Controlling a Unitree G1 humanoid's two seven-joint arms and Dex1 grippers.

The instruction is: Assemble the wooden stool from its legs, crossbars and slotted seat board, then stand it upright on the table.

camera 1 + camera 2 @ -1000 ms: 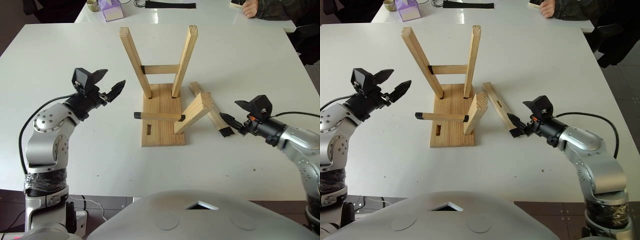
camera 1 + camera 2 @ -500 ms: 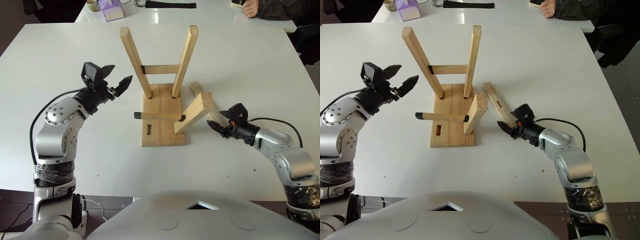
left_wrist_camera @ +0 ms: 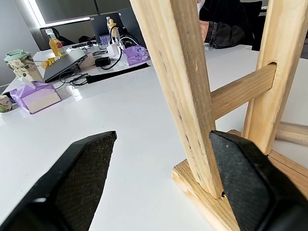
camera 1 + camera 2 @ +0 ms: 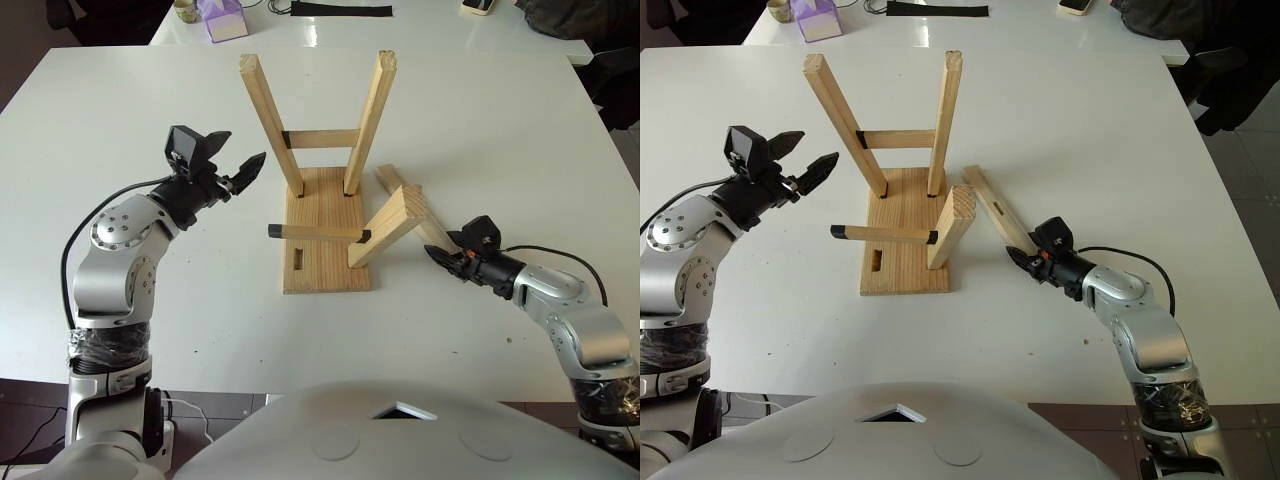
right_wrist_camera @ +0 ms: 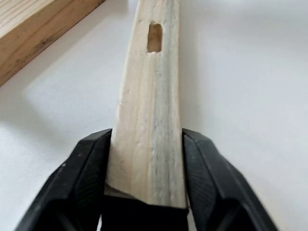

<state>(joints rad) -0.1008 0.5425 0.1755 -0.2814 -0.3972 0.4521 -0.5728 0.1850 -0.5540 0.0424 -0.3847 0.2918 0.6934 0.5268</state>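
- Right gripper point(image 4: 1020, 258) is clamped on the near end of the loose leg point(image 4: 995, 207), one black finger point(image 5: 89, 178) pressed against each side of the wood.
- That leg lies flat on the white table point(image 4: 500, 120), running from the gripper toward 11 o'clock, with a small mortise hole in its top face; it sits at about 3 o'clock from the seat board point(image 4: 330, 272).
- Left gripper point(image 4: 238, 150) hangs at about 10 o'clock from the board, above the table, its fingers spread wide and holding nothing, pointing at the nearer upright leg point(image 4: 270, 120) and just short of it.
- Seat board lies flat near mid-table with an open slot point(image 4: 299, 257) at its 7 o'clock corner.
- Two legs stand in the board's far end, the second point(image 4: 368, 120) at 1 o'clock, joined by a short crossbar point(image 4: 322, 138).
- A third leg point(image 4: 390, 225) leans over the board's 3 o'clock edge, tipped outward across the loose leg, with a black-tipped crossbar point(image 4: 315, 232) sticking out of it toward 9 o'clock above the board.
- Purple tissue box point(image 4: 222, 18) rests on another table at 12 o'clock.
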